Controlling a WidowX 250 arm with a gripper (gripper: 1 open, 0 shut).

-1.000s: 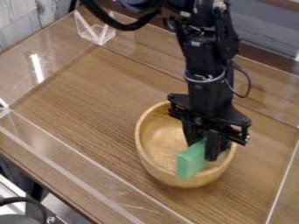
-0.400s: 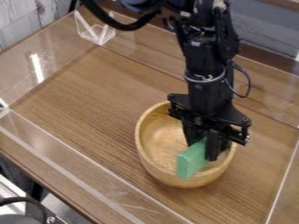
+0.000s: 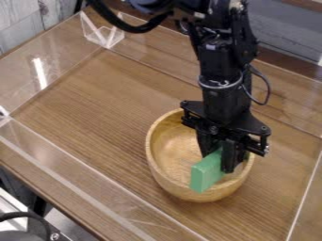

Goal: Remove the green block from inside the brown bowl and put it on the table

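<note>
A round light-brown wooden bowl [image 3: 170,160] sits on the wood-grain table [image 3: 101,104] at the lower right of the camera view. Inside it, the green block [image 3: 206,173] lies lengthwise with its near end at the front rim. My black gripper [image 3: 224,151] reaches straight down into the bowl, and its fingers are shut on the green block. The fingertips are partly hidden behind the block.
Clear acrylic walls [image 3: 51,56] edge the table on the left, front and back. A clear bracket [image 3: 104,36] stands at the back left. Bare tabletop stretches left of the bowl. Black cables [image 3: 126,19] hang above the back.
</note>
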